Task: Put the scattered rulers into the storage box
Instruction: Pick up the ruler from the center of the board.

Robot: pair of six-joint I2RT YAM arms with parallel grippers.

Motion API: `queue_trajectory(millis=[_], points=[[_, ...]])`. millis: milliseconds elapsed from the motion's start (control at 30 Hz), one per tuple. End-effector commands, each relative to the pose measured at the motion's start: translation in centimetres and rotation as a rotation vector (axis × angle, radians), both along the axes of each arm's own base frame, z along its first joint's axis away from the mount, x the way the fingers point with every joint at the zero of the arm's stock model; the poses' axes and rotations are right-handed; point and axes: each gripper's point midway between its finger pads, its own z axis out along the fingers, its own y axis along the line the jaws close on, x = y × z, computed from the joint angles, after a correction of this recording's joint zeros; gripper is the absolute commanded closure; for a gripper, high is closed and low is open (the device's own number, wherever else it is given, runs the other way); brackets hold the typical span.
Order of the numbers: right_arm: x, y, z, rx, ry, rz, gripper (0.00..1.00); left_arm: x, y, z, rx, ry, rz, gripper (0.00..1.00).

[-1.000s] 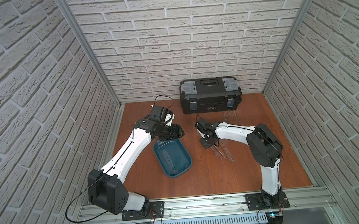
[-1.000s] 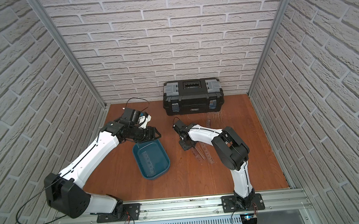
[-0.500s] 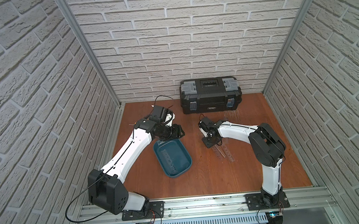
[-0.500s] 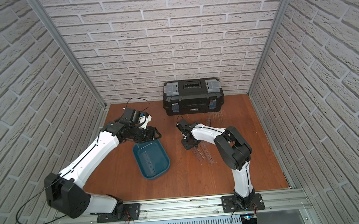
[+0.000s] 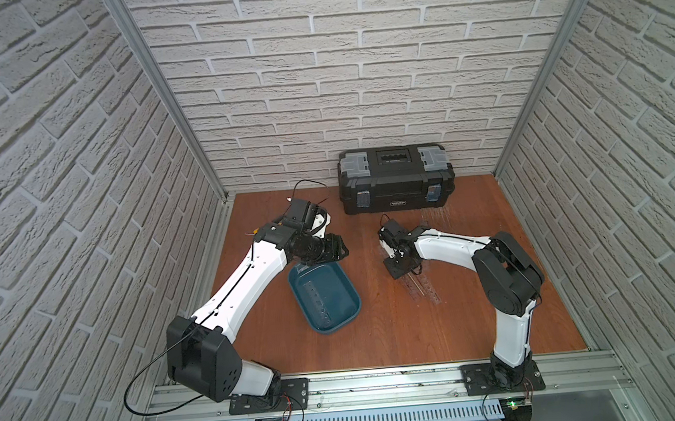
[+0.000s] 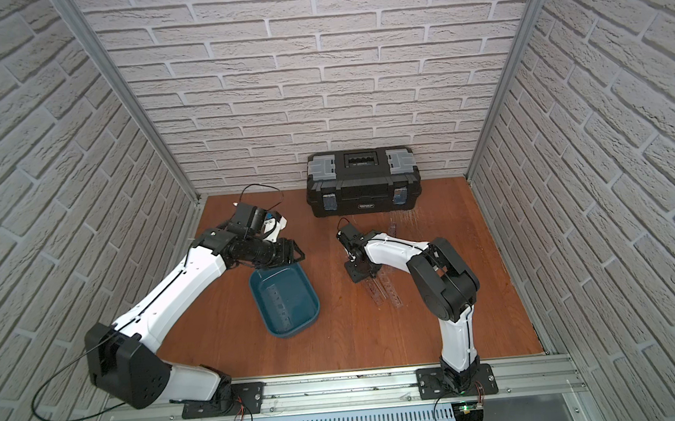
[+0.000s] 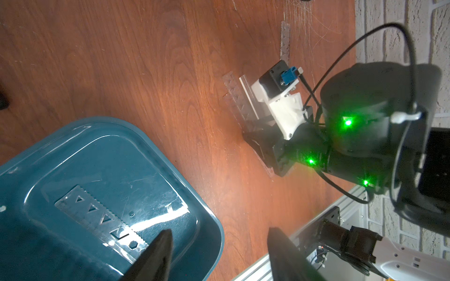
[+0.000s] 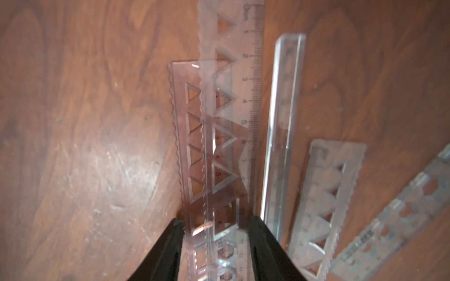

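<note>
Clear plastic rulers [image 8: 219,136] lie overlapped on the table [image 5: 421,329], well apart from the teal storage box [image 5: 336,288] on its right-arm side. The right gripper [image 8: 215,243] straddles two of them with jaws apart at either edge; whether they pinch is hard to tell. A clean pick likely means closing on the upper ruler [image 8: 243,97] alone and lifting it level toward the box, where one ruler [image 7: 102,219] lies and the left gripper [image 7: 219,233] hovers open-jawed, empty.
</note>
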Motion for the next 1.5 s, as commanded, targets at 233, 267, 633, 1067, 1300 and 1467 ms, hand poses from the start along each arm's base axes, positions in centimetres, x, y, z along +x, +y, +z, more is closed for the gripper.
queue_trajectory(millis=[233,267,633,1067,1300,1467], points=[[-0.8,-1.0,1.8,-0.003,-0.004,-0.017,0.45,0.6,-1.0,0.9,-0.020,-0.026,-0.016,0.34],[-0.8,-1.0,1.9,-0.003,-0.003,-0.017,0.45,0.6,-1.0,0.9,-0.021,-0.027,-0.016,0.34],[-1.2,-1.8,0.2,-0.028,0.038,-0.040,0.42,0.3,-0.9,0.7,-0.017,-0.023,-0.020,0.34],[-2.9,-1.6,-2.4,-0.031,0.104,-0.038,0.46,0.3,-1.0,0.7,-0.018,-0.025,-0.020,0.34],[-4.7,-0.4,-3.9,-0.041,0.139,-0.020,0.53,0.4,-1.0,0.7,-0.020,-0.026,-0.021,0.34],[-5.2,0.2,-4.3,-0.050,0.144,-0.017,0.60,0.3,-1.0,0.8,-0.019,-0.027,-0.021,0.34]])
